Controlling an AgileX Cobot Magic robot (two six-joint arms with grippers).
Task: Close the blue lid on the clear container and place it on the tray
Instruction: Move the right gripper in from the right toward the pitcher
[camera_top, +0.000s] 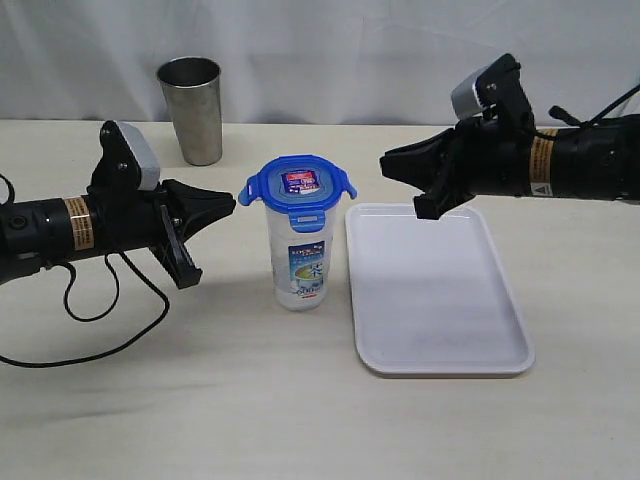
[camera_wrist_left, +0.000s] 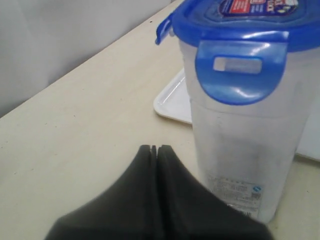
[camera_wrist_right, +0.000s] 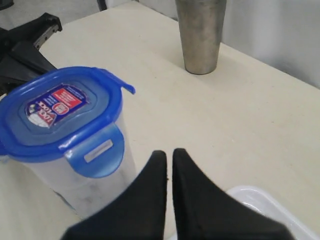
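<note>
My left claw (camera_top: 228, 204) is clenched shut on nothing, just left of the clear container (camera_top: 299, 262). The container stands upright on the counter (camera_top: 200, 400) with the blue lid (camera_top: 297, 186) on top and two flaps flared out. The tray (camera_top: 440, 310) lies just right of the container. My right claw (camera_top: 386, 162), also clenched and empty, hovers up and to the container's right.

One lid (camera_top: 298, 186); one container (camera_top: 300, 262); one tray (camera_top: 436, 300); one tumbler (camera_top: 194, 110)
</note>
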